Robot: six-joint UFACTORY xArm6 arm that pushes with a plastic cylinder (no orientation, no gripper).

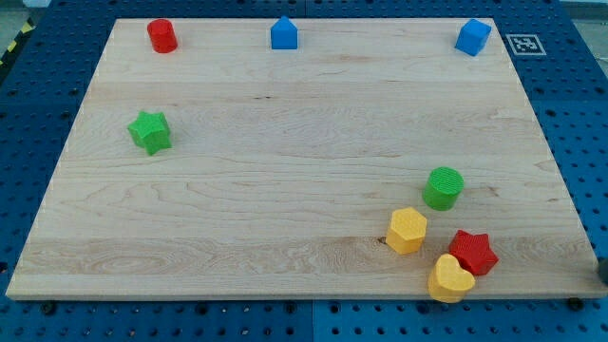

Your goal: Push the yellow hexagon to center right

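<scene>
The yellow hexagon (407, 230) lies on the wooden board (285, 209) at the lower right. A green cylinder (443, 187) stands just above and to the right of it. A red star (473, 253) lies to its lower right, touching a yellow heart (449, 278) near the board's bottom edge. A dark blurred shape (601, 268) shows at the view's right edge, off the board and to the right of the red star. It may be my rod, and I cannot make out my tip there.
A red cylinder (162, 35) stands at the top left. A blue house-shaped block (284, 33) stands at the top middle and a blue cube (472, 37) at the top right. A green star (150, 131) lies at the left. Blue pegboard surrounds the board.
</scene>
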